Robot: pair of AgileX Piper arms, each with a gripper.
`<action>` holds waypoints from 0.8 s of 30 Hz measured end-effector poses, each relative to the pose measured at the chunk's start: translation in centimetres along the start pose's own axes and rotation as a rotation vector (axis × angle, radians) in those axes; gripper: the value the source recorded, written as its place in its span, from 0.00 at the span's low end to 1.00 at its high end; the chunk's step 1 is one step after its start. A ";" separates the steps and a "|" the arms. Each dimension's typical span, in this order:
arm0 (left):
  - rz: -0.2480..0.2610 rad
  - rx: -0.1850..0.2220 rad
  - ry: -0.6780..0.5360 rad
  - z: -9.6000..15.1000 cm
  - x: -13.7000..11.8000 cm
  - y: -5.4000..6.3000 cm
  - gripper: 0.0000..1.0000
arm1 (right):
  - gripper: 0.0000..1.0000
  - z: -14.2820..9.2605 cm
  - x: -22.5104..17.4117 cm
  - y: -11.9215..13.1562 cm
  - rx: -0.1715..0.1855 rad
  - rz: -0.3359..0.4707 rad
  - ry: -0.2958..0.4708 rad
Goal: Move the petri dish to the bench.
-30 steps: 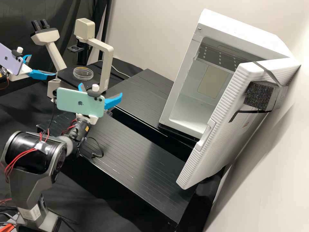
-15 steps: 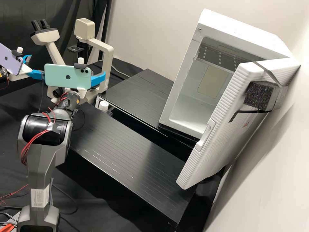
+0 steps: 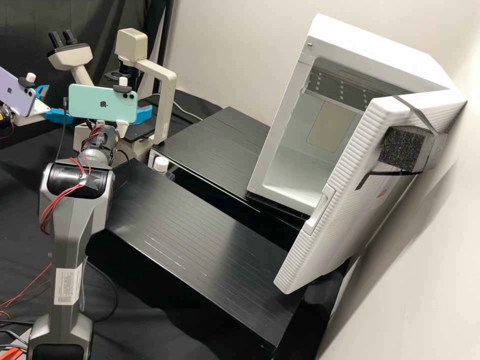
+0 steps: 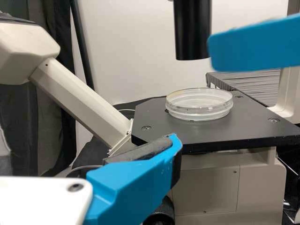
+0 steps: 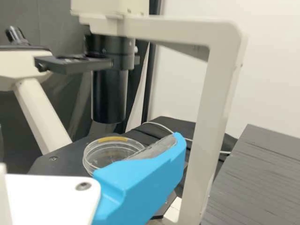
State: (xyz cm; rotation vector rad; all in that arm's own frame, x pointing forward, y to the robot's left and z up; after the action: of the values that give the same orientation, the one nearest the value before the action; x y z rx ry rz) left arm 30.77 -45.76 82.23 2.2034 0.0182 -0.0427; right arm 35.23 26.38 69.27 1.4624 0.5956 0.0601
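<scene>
The clear, round, shallow plastic petri dish [image 4: 199, 113] lies flat on the black stage [image 4: 152, 116] of the cream-coloured microscope [image 3: 168, 100], below the black cylindrical column [image 4: 192, 33], so the carrying part of the task is wholly undone. What the pictures show so far is positioning: the right gripper [image 3: 144, 114], white with bright blue fingers, is up at the stage, and in the right wrist view one blue finger [image 5: 145, 176] with a grey pad lies across part of the dish's outline. Its fingers look spread, with nothing clasped between them, and the dish's weight appears to rest on the stage. The left gripper [image 3: 60, 102], of the same white and blue build, is off to the other side of the microscope, its two fingers parted and empty. Left to do, by judgement, are closing on the dish's rim, lifting it, drawing it out from under the column without knocking the microscope's upright, and setting it level on the black, ribbed bench top [image 3: 200, 215], then letting go. A smooth, low wall like this could slip or tip if pinched off-centre, so an even grip seems wise.
</scene>
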 end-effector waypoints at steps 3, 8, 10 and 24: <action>0.000 0.000 0.000 0.0 0.0 0.0 1.00 | 1.00 0.4 1.0 -0.5 0.025 0.006 -0.017; 0.000 0.000 0.000 0.0 0.0 0.0 1.00 | 1.00 1.8 2.5 -1.7 0.081 0.013 -0.075; 0.000 0.000 0.000 0.0 0.0 0.0 1.00 | 1.00 2.2 2.9 -2.3 0.072 0.012 -0.096; 0.000 0.000 0.000 0.0 0.0 0.0 1.00 | 1.00 2.7 5.1 -4.1 0.075 0.021 -0.118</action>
State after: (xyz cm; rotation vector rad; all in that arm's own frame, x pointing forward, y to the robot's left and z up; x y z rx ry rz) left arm 30.77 -45.76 82.23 2.2034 0.0182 -0.0427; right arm 39.46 25.37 63.64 1.5335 0.4909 -0.0322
